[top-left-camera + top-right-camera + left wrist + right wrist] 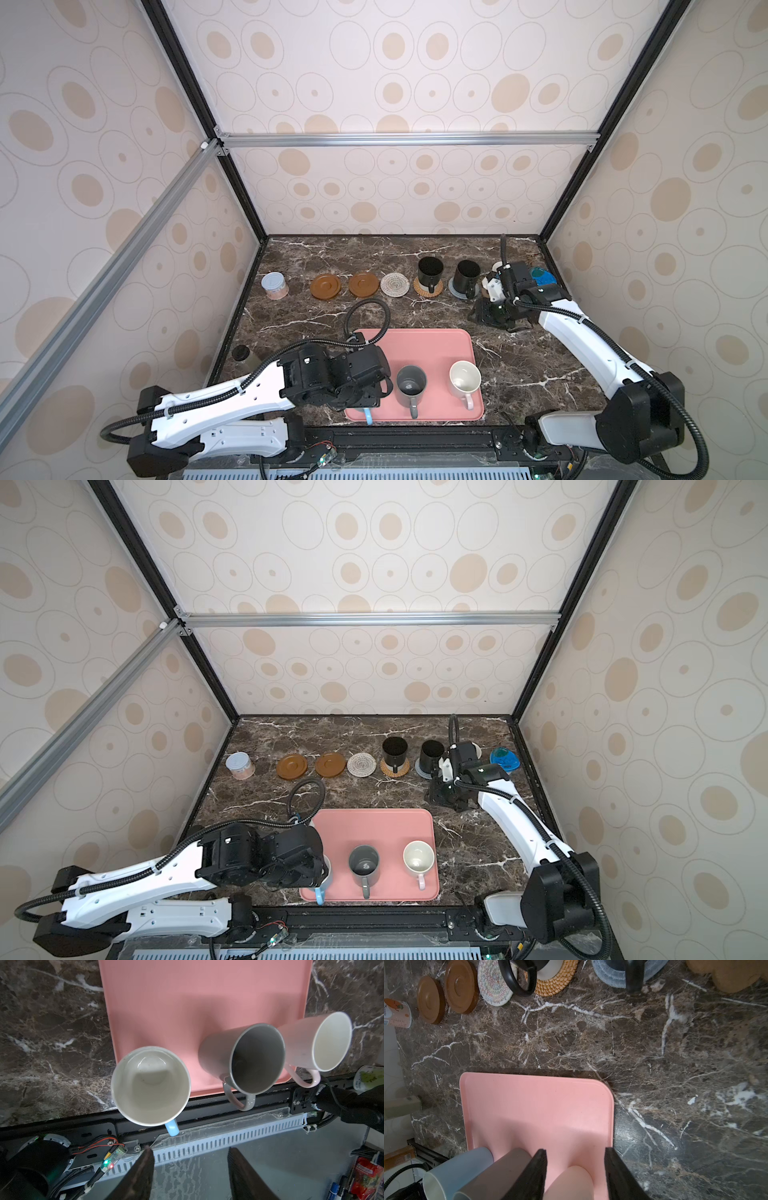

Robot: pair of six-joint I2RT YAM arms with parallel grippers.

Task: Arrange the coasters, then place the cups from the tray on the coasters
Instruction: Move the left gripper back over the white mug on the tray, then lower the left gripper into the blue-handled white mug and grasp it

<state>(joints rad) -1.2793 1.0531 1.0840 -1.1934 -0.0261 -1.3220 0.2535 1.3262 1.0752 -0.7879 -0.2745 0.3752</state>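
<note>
Tray carries blue-handled mug; left tool gapes open just beside it.

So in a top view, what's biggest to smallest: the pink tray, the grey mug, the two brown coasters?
1. Pink tray.
2. Grey mug, but it sits nearer the camera, so that's unsure.
3. The two brown coasters, which look alike.

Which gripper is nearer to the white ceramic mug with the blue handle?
Left. The left gripper is over the white blue-handled mug; the right gripper is beyond the pink rectangular tray's far corner.
</note>
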